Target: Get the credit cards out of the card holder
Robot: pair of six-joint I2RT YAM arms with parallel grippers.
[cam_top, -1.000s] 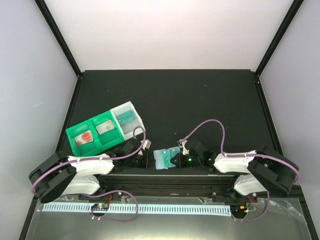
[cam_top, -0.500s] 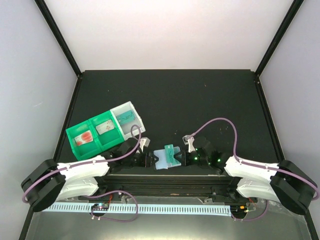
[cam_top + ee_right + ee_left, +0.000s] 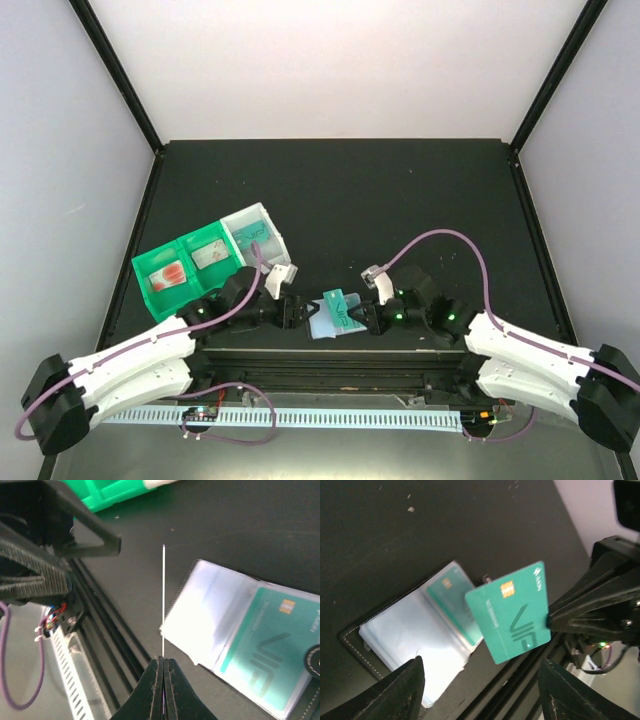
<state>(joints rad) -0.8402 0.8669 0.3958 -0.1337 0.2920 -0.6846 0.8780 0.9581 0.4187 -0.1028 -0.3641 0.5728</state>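
Teal card [image 3: 510,612] is clamped, freed, in right gripper [image 3: 162,662]; second card [image 3: 260,645] is left in holder [image 3: 415,640]; left gripper [image 3: 481,680] is spread.

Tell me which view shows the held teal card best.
Left wrist: the teal card faces it, print and chip readable. Right wrist sees only its thin edge, pinched in the right gripper; top external shows it small.

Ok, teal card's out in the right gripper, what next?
Probably pass the teal card toward the open left gripper: the right gripper pinches it clear of the card holder, and the green tray sits on the left arm's side.
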